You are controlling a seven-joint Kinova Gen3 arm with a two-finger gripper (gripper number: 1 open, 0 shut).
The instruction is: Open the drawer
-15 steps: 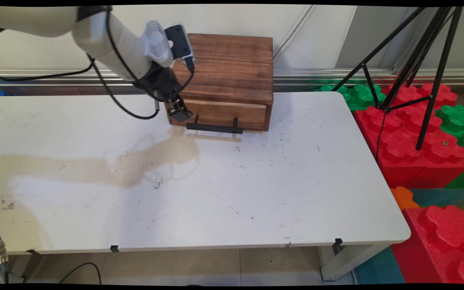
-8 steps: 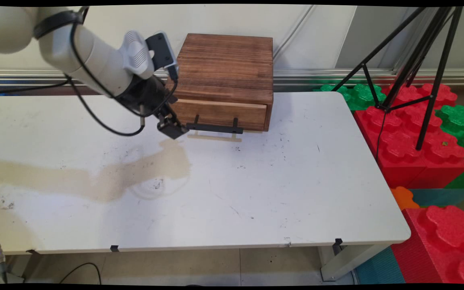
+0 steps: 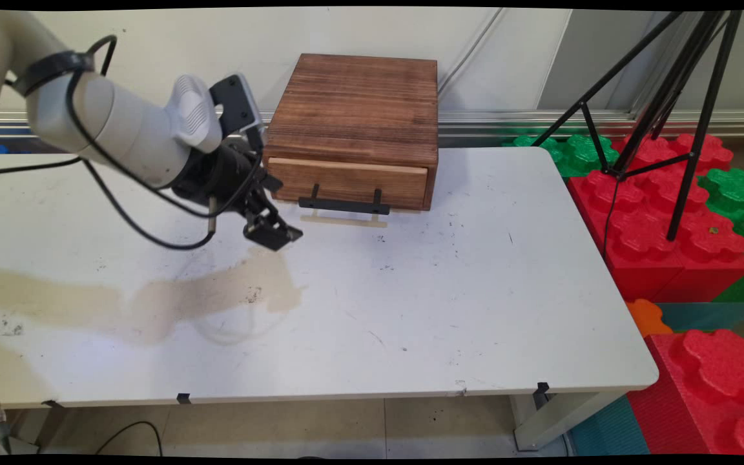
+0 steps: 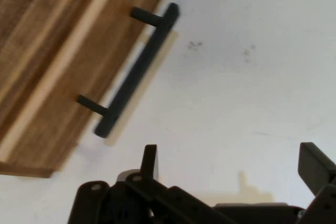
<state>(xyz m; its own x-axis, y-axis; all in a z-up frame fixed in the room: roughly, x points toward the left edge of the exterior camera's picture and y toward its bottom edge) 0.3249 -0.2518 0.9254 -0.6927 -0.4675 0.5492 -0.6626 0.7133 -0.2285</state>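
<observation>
A dark wooden box (image 3: 360, 103) stands at the back of the white table (image 3: 411, 310). Its lighter drawer front (image 3: 350, 181) sits flush with the box and carries a black bar handle (image 3: 344, 205). My gripper (image 3: 274, 232) hangs well above the table, just left of and nearer than the handle's left end, apart from it. In the hand view the handle (image 4: 135, 72) and drawer front (image 4: 52, 56) lie at the upper left. The gripper (image 4: 231, 153) is open, with its fingers (image 4: 150, 160) wide apart over bare tabletop and nothing between them.
A black tripod (image 3: 662, 97) stands off the table's right edge among large red foam blocks (image 3: 662, 239) and green foam blocks (image 3: 737, 194). Black cables (image 3: 146, 223) hang from the arm over the table's left part.
The gripper has drawn back from the box's left front corner, moving left and toward the near side of the table. The box and its drawer have not moved.
</observation>
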